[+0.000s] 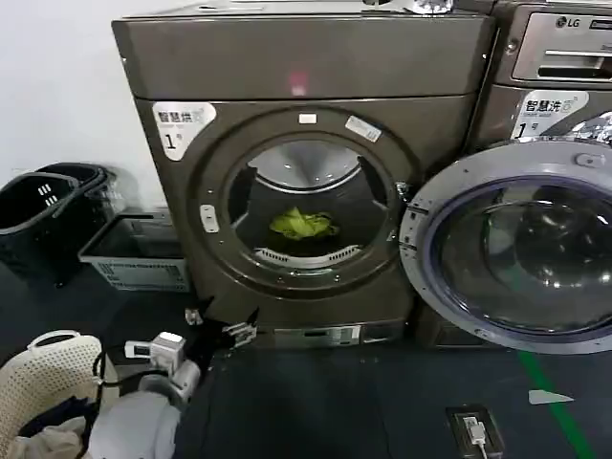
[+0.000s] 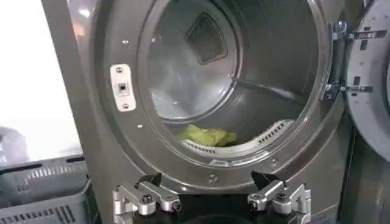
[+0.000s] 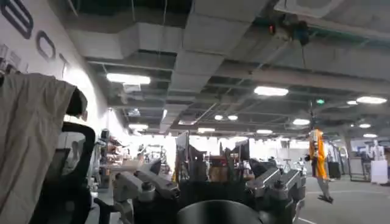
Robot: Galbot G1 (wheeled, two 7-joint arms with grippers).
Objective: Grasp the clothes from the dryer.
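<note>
The dryer stands ahead with its round door swung open to the right. The clothes, a small yellow-green wad, lie on the drum floor just behind the front lip. My left gripper hovers low before the dryer's base, below and left of the opening, open and empty. In the left wrist view the left gripper points at the porthole rim, with the clothes above and beyond it in the drum. My right gripper is open, empty and aimed away at the room and ceiling.
A second machine with an LG logo stands to the right behind the open door. Black baskets and a grey crate sit to the left of the dryer. A white laundry basket is at my lower left. A floor socket lies on the dark floor.
</note>
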